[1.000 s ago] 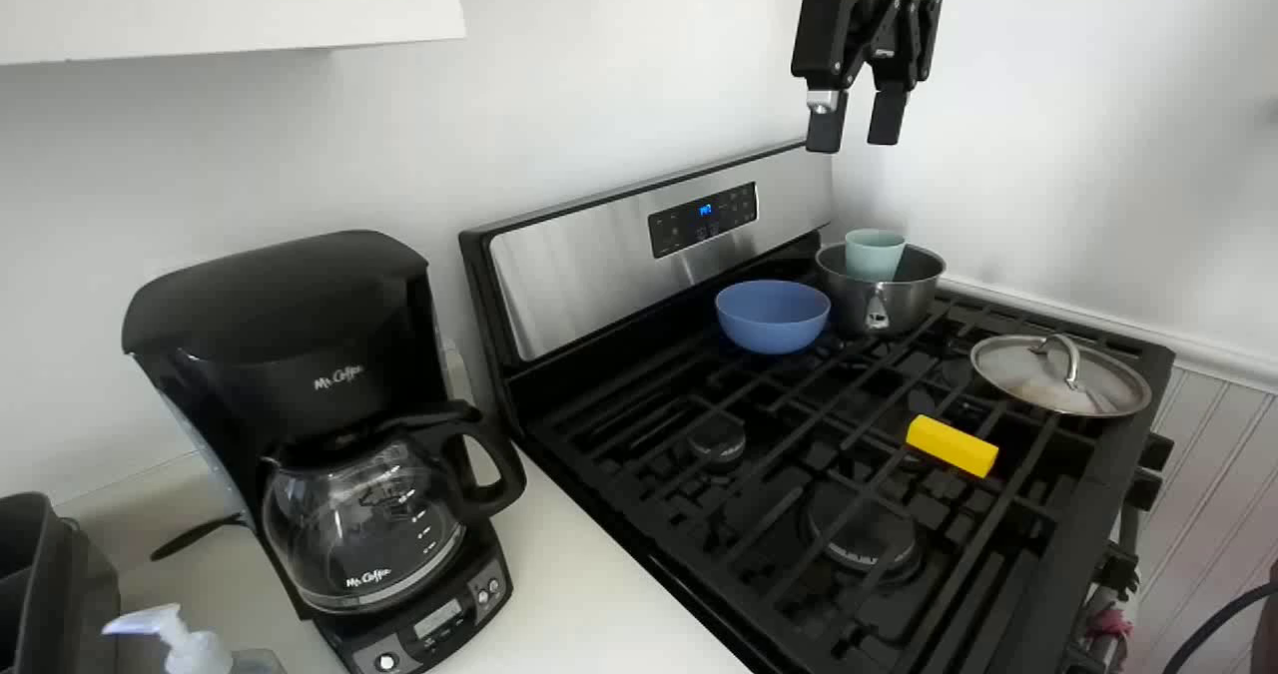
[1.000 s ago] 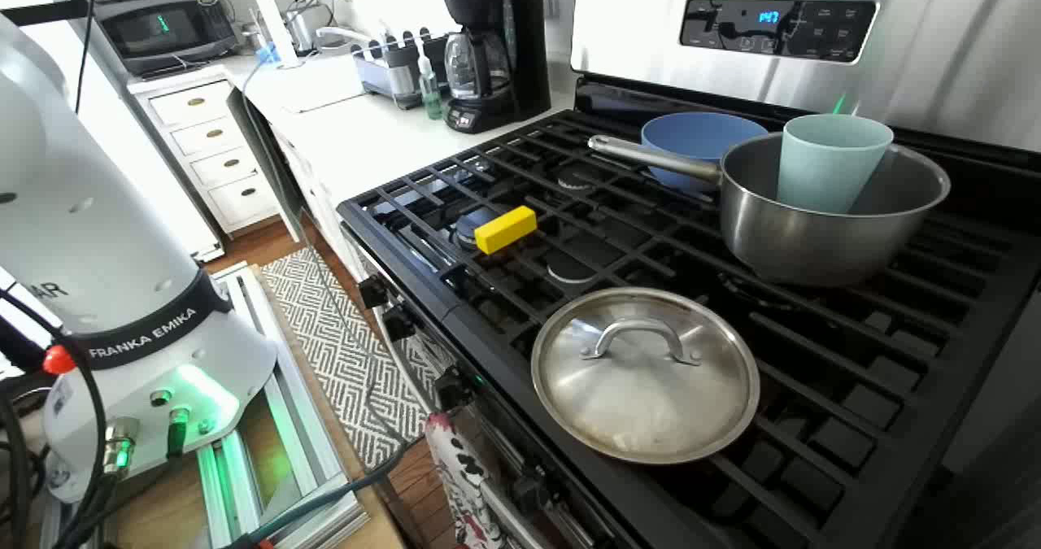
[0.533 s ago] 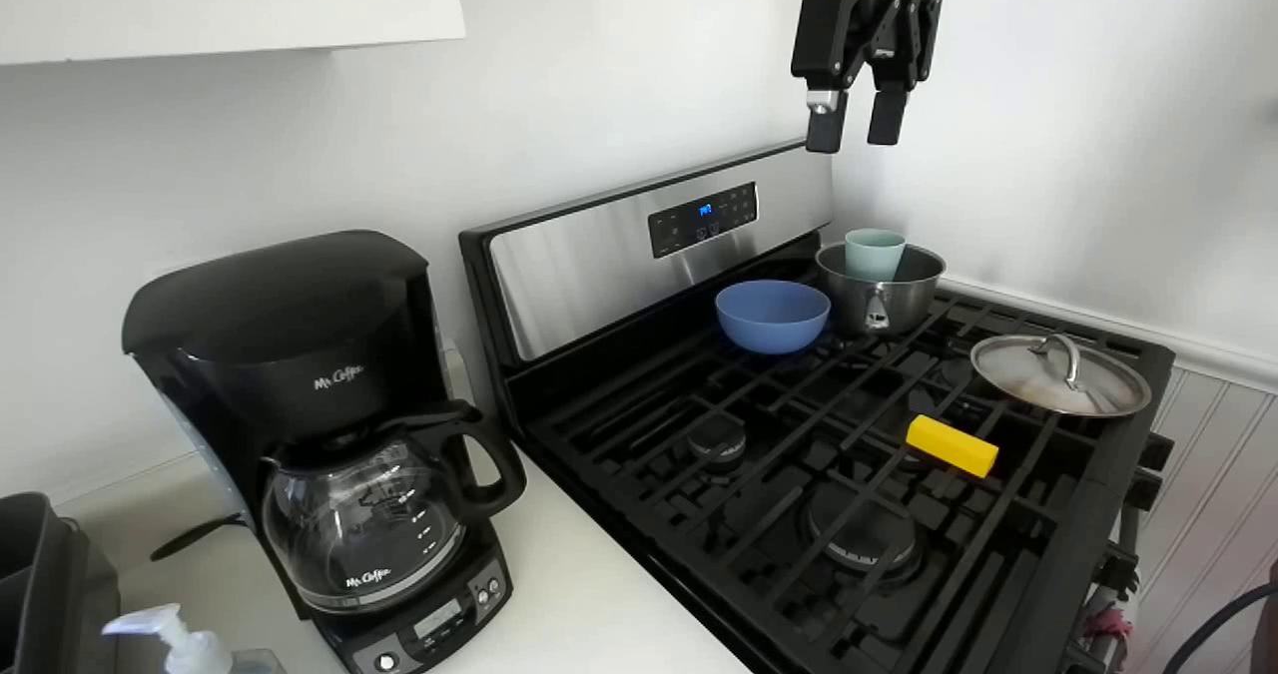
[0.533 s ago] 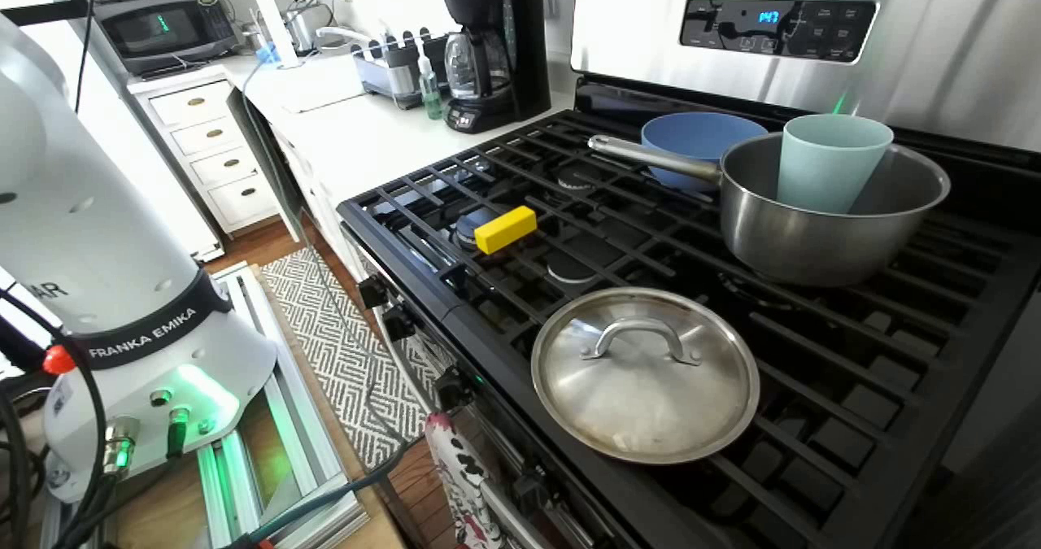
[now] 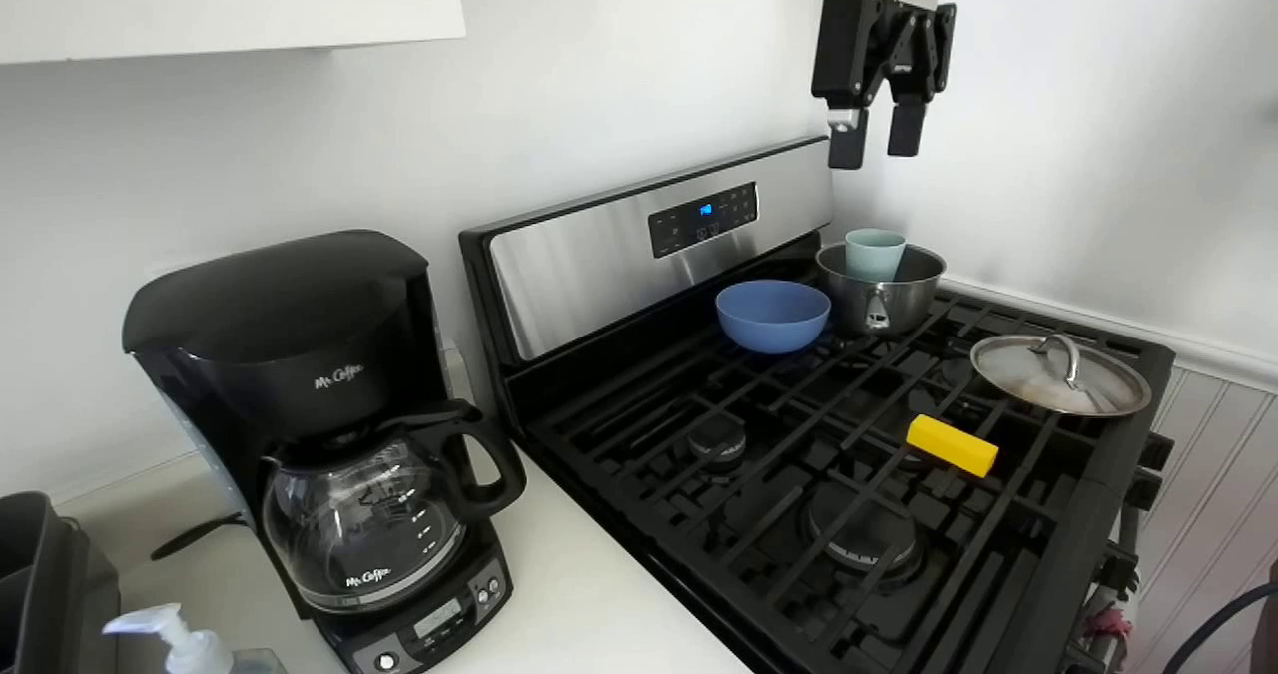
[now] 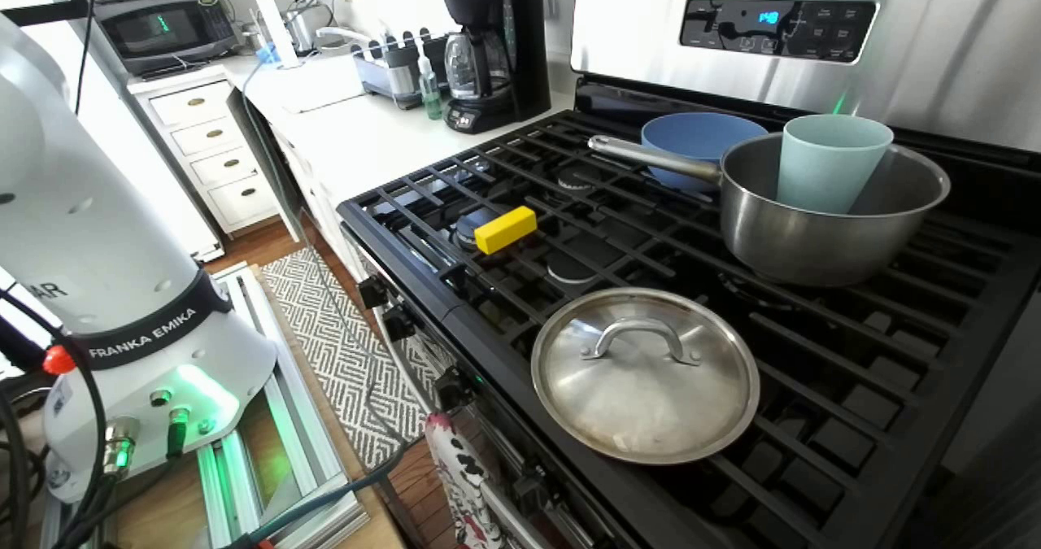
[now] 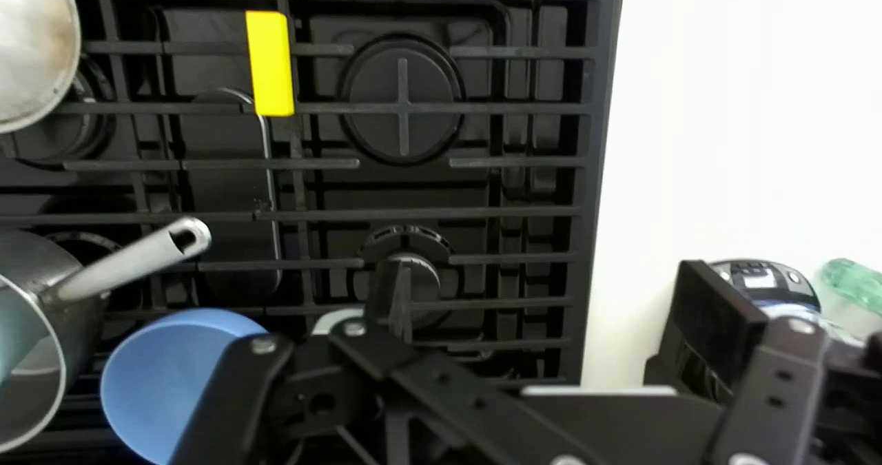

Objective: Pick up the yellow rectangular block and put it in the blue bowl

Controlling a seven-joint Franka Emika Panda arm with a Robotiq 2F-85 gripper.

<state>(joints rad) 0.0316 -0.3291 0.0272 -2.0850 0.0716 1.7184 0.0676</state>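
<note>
So, gripper (image 5: 877, 138) empty, jaws wide apart: shift toward 10–11 o'clock in wrist view, straddle yellow block (image 7: 270, 63) across its width.

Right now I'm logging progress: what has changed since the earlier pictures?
In an exterior view, the gripper has shifted down and to the picture's right, open and holding nothing. The stove display went from 147 to 148. The yellow rectangular block and blue bowl stayed put.
</note>
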